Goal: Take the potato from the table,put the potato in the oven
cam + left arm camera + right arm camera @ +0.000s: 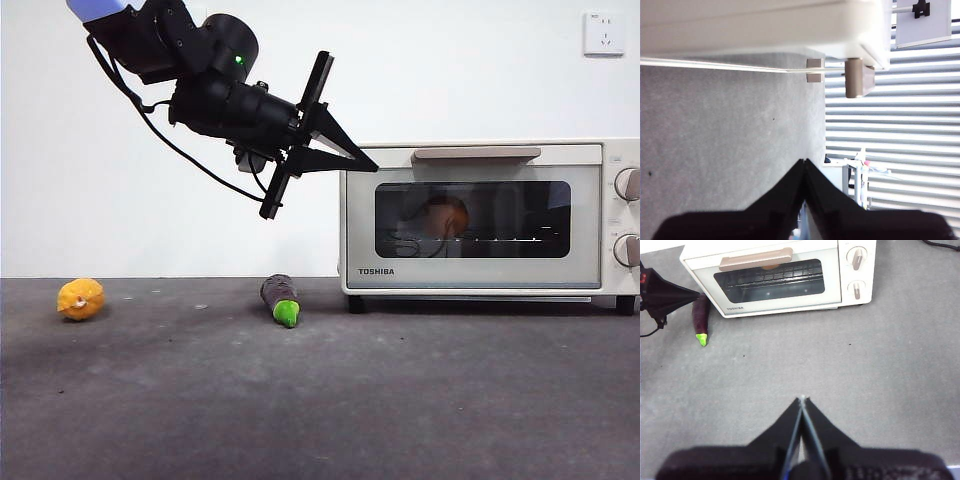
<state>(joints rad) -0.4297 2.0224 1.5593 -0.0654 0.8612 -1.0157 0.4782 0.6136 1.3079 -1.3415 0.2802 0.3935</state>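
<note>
Inside, behind the dark glass door window of the cream-white boxy TOSHIBA toaster oven [480,220], the rounded orange-brown potato [445,216] rests on the wire rack, toward the window's left half. The oven's door is closed, its beige bar handle [476,154] across the top, and two round knobs [628,184] sit one above the other at the oven's right edge. The oven stands on the flat dark grey speckled surface [320,400].

The left gripper [362,162] hangs in the air just beside the oven's upper left corner, its black jaws pressed together into a point with nothing between them; in the left wrist view that gripper [804,162] shows the same clenched tip, with the oven's pale underside and feet beyond it. The right gripper [802,400] hovers well apart from the oven, over bare surface, its jaws likewise clenched and holding nothing.

On the surface just beside the oven's left foot lies a purple eggplant with a bright green tip [281,298], the green end pointing toward the front camera. Farther left, well apart from it, sits a small yellow-orange lemon-like fruit [80,298]. A white wall socket [603,32] is set in the wall high above the oven's right end.
</note>
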